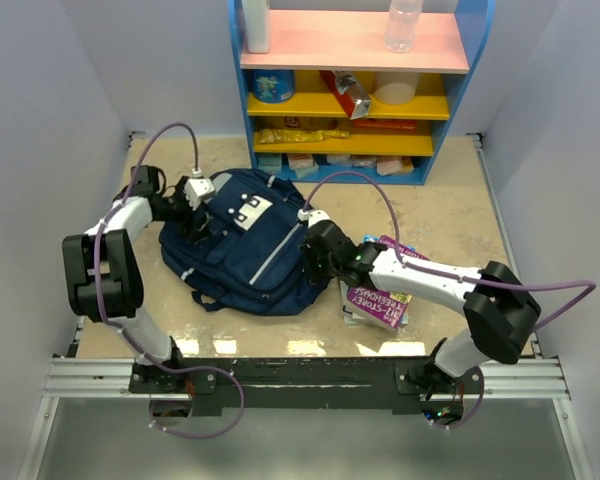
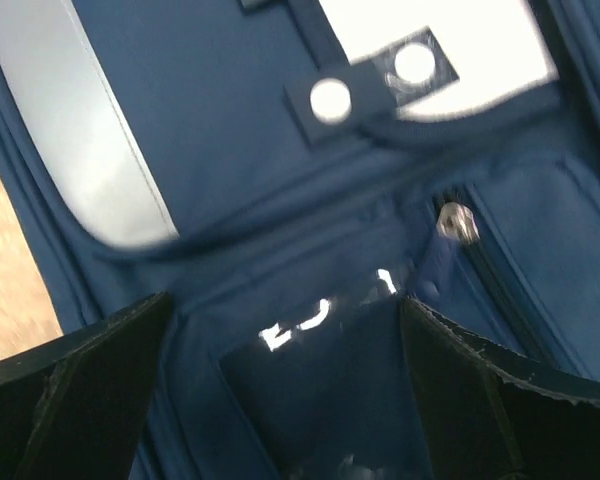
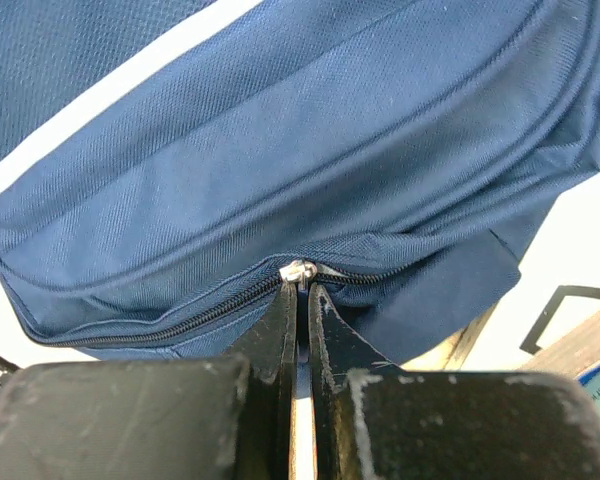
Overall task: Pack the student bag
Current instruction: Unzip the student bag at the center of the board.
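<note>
Two arms reach the student bag [image 1: 245,250], lying on the table [image 1: 450,215] near the shelf [image 1: 467,90]. My left gripper [image 2: 285,340] hangs wide apart over its buckled front; my right gripper [image 3: 302,300] is pinched together on the zipper pull [image 3: 298,270].

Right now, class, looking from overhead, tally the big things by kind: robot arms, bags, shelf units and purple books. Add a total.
Arms: 2 (left arm, right arm)
Bags: 1 (bag)
Shelf units: 1 (shelf)
Purple books: 1 (book)
Total: 5
</note>
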`<state>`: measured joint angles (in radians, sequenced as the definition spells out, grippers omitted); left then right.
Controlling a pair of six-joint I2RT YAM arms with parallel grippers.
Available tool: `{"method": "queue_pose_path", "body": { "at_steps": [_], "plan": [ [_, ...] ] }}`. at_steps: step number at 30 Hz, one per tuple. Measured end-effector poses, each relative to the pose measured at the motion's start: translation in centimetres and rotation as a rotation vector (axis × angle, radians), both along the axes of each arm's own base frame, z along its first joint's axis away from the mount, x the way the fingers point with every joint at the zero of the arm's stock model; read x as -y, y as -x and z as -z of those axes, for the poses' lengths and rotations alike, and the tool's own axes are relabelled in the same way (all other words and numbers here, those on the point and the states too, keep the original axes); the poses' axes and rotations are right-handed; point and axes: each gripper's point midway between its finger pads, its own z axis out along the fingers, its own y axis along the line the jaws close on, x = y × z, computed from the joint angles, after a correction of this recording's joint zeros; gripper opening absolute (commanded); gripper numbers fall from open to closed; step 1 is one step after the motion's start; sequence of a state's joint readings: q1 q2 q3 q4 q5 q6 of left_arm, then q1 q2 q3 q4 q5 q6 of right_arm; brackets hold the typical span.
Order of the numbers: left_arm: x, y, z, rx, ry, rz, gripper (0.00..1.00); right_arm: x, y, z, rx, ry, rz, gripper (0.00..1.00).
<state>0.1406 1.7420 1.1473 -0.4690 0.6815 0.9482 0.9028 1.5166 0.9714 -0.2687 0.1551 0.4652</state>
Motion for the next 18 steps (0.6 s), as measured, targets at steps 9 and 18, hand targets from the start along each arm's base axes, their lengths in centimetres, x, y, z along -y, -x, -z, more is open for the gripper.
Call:
{"method": "queue_pose_path", "body": {
  "at_steps": [9, 18],
  "plan": [
    [-7.6, 6.6, 1.6, -0.069, -0.004, -0.131, 1.00, -2.7, -3.8, 0.7, 0.040, 0.053, -0.026, 0.00],
    [-9.5, 10.1, -0.1, -0.120, -0.033, -0.140, 1.00, -4.3, -7.0, 0.3, 0.095, 0.074, -0.039, 0.00]
  ]
}}
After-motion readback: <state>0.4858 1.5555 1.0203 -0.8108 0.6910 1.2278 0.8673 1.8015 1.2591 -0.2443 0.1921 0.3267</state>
